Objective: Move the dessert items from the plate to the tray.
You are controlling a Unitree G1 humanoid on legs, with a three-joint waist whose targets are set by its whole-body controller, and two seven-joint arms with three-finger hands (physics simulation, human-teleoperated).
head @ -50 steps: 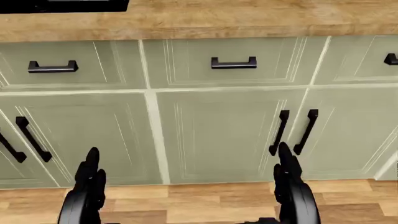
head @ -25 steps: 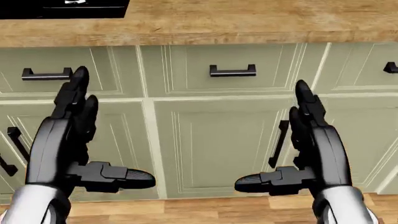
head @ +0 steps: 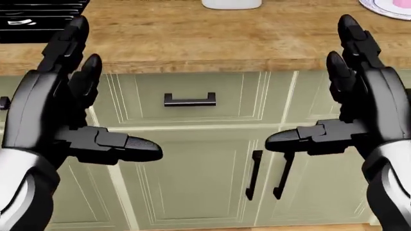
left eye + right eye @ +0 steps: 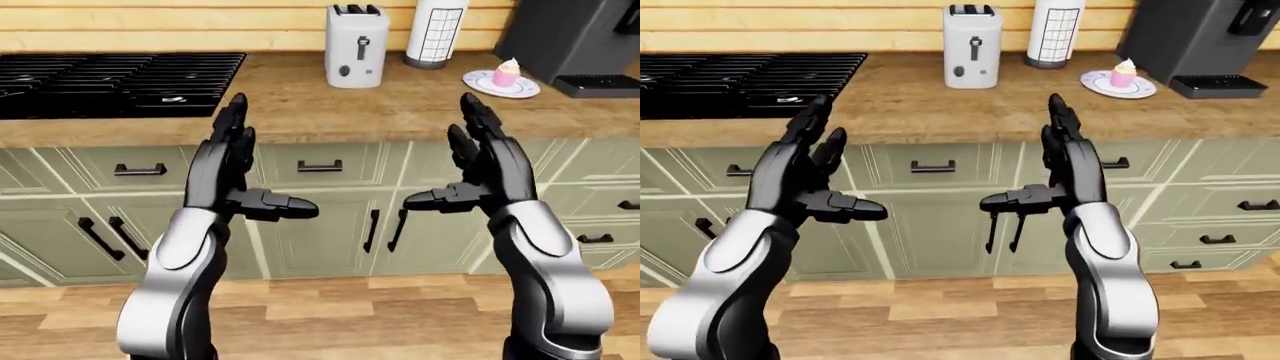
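Note:
A white-frosted cupcake [image 4: 507,72] stands on a small round plate [image 4: 488,83] on the wooden counter, at the upper right of the left-eye view. The plate's edge also shows at the top right of the head view [image 3: 388,7]. No tray shows in any view. My left hand [image 4: 266,161] and right hand [image 4: 442,156] are both raised, open and empty, in front of the cabinets. Their fingers point up and their thumbs point toward each other. Both hands are well short of the plate.
A white toaster [image 4: 357,45], a paper towel roll [image 4: 435,34] and a dark coffee machine [image 4: 580,37] stand along the counter's top edge. A black stove [image 4: 110,79] lies at the left. Green cabinets [image 4: 320,225] with black handles stand under the counter, above a wooden floor.
Both hands have risen from the bottom of the head view to counter height and spread open. The camera has tilted up, so more of the countertop shows.

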